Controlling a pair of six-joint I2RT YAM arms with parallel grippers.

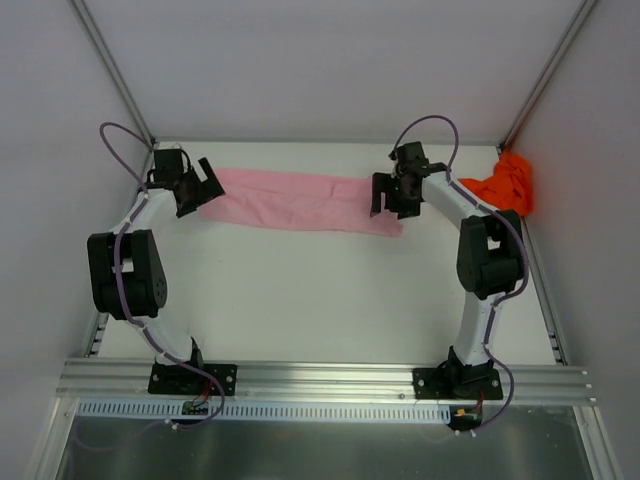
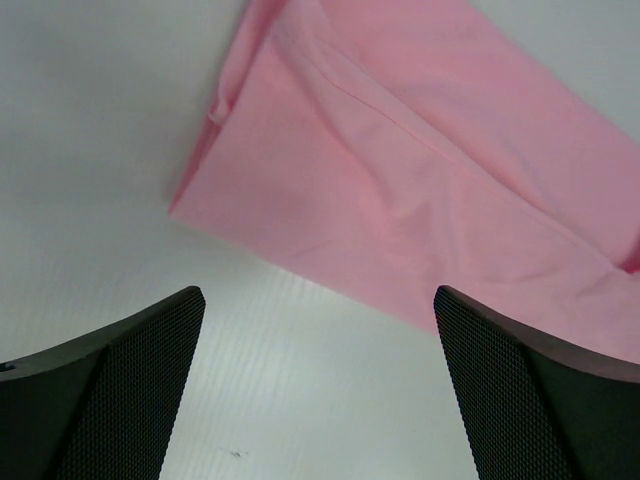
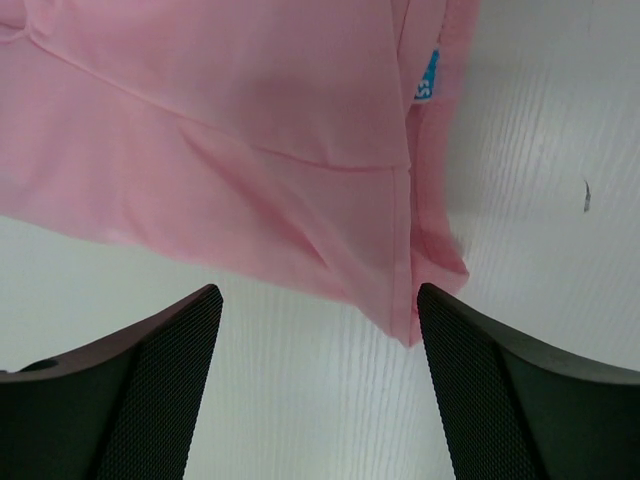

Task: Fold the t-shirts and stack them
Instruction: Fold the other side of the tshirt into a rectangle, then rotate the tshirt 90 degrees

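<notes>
The pale pink t-shirt (image 1: pixel 295 200) lies flat as a long folded strip across the back of the table. Its left end (image 2: pixel 400 170) shows in the left wrist view, its right end with a small blue label (image 3: pixel 428 78) in the right wrist view. My left gripper (image 1: pixel 200 187) hovers at the strip's left end, open, nothing between its fingers (image 2: pixel 130 380). At the strip's right end, my right gripper (image 1: pixel 388 195) is open too, its fingers (image 3: pixel 500 390) clear of the cloth. The orange-red t-shirt (image 1: pixel 505 185) sits crumpled at the back right corner.
White walls and metal posts (image 1: pixel 110 70) close in the table on three sides. An aluminium rail (image 1: pixel 320 378) with both arm bases runs along the near edge. Bare white table (image 1: pixel 320 300) lies between the pink strip and the rail.
</notes>
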